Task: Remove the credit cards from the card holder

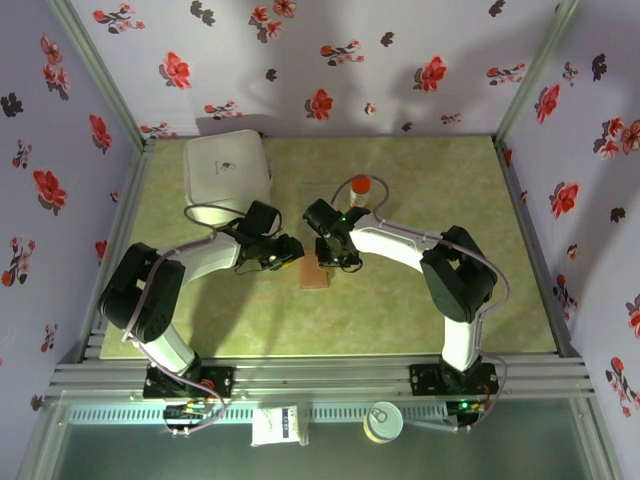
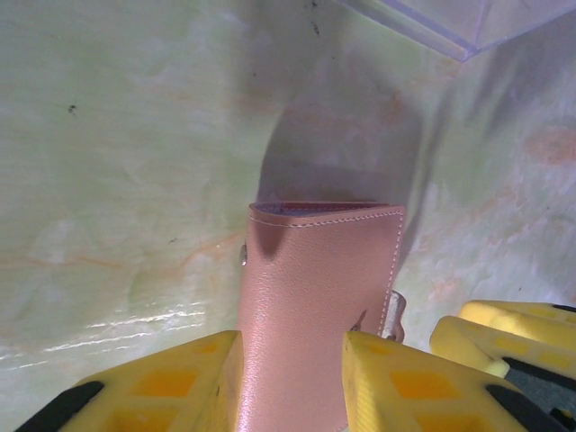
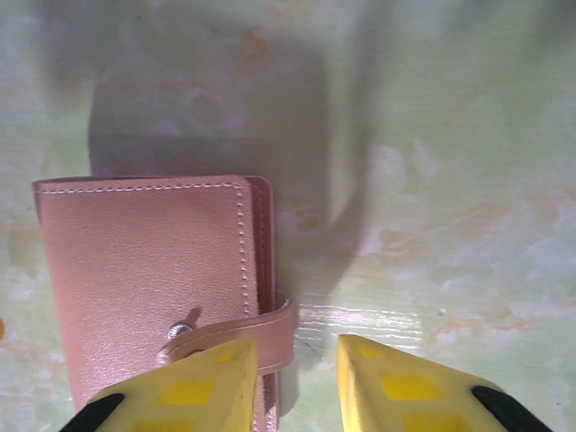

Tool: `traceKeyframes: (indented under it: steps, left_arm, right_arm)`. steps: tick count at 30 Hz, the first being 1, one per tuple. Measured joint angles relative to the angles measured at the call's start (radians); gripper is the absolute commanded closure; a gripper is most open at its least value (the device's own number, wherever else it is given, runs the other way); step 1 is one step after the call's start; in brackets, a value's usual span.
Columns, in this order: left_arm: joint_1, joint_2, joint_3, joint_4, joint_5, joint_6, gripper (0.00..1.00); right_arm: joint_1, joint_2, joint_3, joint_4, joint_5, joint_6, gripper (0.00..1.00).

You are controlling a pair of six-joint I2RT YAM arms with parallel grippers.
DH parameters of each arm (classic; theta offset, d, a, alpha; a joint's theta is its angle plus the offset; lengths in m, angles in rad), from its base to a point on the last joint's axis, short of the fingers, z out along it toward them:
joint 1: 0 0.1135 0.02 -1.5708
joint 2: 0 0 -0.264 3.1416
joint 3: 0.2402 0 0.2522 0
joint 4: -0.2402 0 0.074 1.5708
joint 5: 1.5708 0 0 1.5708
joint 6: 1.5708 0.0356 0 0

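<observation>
My left gripper [image 2: 292, 342] has its yellow fingers [image 2: 202, 378] parted to a middling width, and the brown card holder [image 2: 319, 279] runs right down between them. One finger sits at its left edge, while the other overlaps its right side. I can't tell whether the pads are actually touching the leather. The holder is folded shut here, with a thin line of paler lining showing along its far edge and a small metal stud [image 2: 245, 255] on its left side.

Over to my right gripper [image 3: 297, 346]. The jaws are apart, with bare green table [image 3: 432, 180] showing in the gap. Its left finger [image 3: 193, 391] hangs over the holder's closing strap [image 3: 270, 328], which curls round the edge and reaches the snap [image 3: 180, 328] on the face. The other finger is off the holder, over the table. In my left wrist view those right fingers [image 2: 504, 337] crowd in just beside the holder.

From above, both grippers, left [image 1: 290, 252] and right [image 1: 338, 260], meet at the middle of the table, with the card holder [image 1: 315, 277] lying flat just below them. Behind sits an orange-capped bottle [image 1: 359, 190], a clear plastic box [image 2: 450, 22] is near the holder's far end, and a large white container [image 1: 228, 170] stands well apart at the back left.
</observation>
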Motion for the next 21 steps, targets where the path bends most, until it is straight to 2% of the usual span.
traceKeyframes:
  steps: [6,14,21]
  left_arm:
    - [0.011,0.0,0.001,-0.016,-0.021,0.0,0.66]
    - [0.028,-0.014,0.001,-0.018,-0.032,0.0,0.66]
    - [0.028,-0.014,0.001,-0.019,-0.032,0.0,0.66]
  right_arm:
    - [0.011,0.003,0.008,0.011,-0.028,-0.008,0.57]
    - [0.02,0.047,0.034,0.022,-0.038,-0.01,0.5]
    - [0.02,0.051,0.034,0.02,-0.045,-0.011,0.49]
